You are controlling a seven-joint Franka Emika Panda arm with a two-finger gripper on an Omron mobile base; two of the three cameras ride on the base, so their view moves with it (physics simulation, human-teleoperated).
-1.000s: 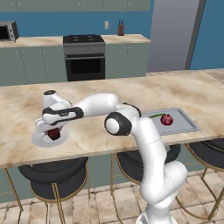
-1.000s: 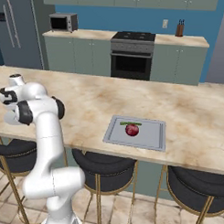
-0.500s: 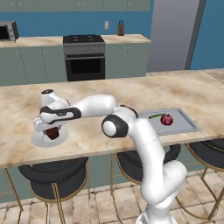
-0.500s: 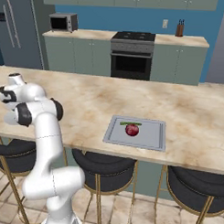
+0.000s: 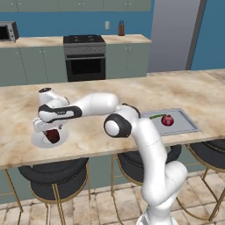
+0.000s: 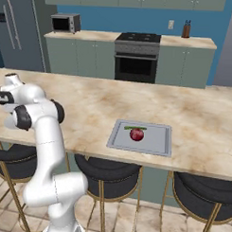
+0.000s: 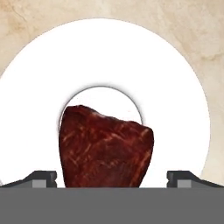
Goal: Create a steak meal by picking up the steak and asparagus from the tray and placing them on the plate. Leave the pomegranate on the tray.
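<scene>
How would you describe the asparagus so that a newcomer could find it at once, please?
On the marble island counter, look at the grey tray near the front edge. The asparagus lies at its far side, just behind the round red pomegranate: a thin green stalk.

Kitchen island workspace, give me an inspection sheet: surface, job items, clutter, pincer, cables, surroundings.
Surface: beige marbled island counter.
Job's things: steak resting on the white plate near the counter's left end; asparagus on the grey tray.
Clutter: red pomegranate on the tray, beside the asparagus.
Pincer: pincer directly over the plate, fingers spread wide either side of the steak, clear of it.
Cables: nothing seen.
Surroundings: oven range, microwave, teal cabinets against a blue wall, black stools below the counter.
</scene>
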